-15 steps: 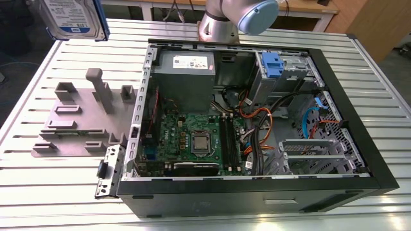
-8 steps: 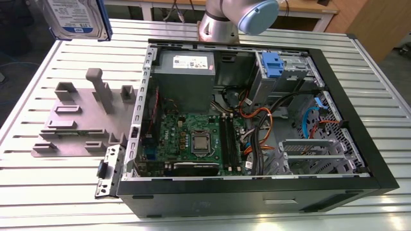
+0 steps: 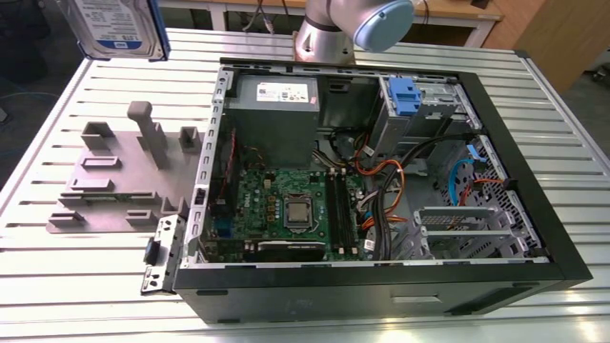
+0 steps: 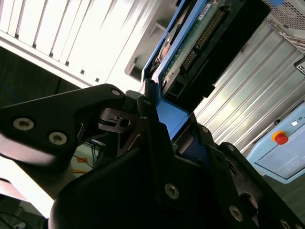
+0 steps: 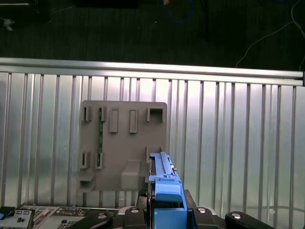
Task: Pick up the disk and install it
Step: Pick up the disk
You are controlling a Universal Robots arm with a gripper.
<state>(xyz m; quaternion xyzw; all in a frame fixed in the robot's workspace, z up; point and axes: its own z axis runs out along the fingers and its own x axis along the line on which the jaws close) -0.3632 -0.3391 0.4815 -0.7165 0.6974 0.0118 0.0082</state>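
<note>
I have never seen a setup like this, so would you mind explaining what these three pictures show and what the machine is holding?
This is one robot arm, seen at the top of the exterior view, beside a slatted metal table. The exterior view comes from a camera off the arm. The two wrist views come from cameras that ride on the arm. On the table lies an open computer case with its circuit board exposed. Toward the exterior view's left is a grey plate with upright holders. The end effector, the arm's black clamp, is shut on the disk, a silver hard drive with blue side rails, raised off the table. In the first wrist view the disk shows edge-on above the grey plate.
</note>
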